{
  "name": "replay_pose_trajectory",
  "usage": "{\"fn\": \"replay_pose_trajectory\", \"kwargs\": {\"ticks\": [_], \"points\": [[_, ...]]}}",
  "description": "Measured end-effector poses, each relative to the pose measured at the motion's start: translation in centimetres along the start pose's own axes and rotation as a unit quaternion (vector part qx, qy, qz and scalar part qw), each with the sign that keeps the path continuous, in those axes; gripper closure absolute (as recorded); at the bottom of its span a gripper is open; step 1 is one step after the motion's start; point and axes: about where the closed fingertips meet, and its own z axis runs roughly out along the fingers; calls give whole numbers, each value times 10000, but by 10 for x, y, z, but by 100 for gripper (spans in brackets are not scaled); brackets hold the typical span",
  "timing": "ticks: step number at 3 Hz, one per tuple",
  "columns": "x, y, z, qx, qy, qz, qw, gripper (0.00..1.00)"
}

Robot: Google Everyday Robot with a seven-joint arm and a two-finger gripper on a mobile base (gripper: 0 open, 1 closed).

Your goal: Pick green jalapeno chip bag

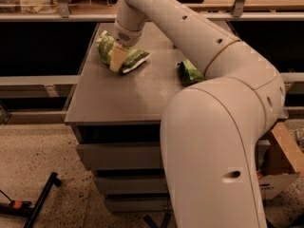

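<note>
The green jalapeno chip bag (pixel 134 59) is a light-green crinkly bag with pale ends. It lies at the far left of the grey table top (pixel 123 96). My gripper (pixel 117 59) reaches down from the white arm (pixel 190 27) and sits on the left part of the bag, touching it. More light-green crinkle (pixel 104 45) shows behind the gripper; I cannot tell whether it belongs to the same bag. The bag rests on the table.
A second, darker green bag (pixel 190 72) lies at the table's right side, partly hidden by my arm. Drawers (pixel 118 156) sit under the table top. A shelf rail (pixel 57 17) runs behind. A cardboard box (pixel 280 160) stands at the right and a black stand (pixel 38 201) lies on the floor at the left.
</note>
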Motion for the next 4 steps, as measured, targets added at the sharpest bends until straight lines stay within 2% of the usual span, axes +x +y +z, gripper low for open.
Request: {"fn": "replay_pose_trajectory", "kwargs": {"ticks": [2,3,4], "points": [[-3,4,-4,-56,5,-171,9998,88],[-6,0,-19,-80,-211,-194,9996,100],[-6,-7,-46,-131,-561,-140,9982,100]]}}
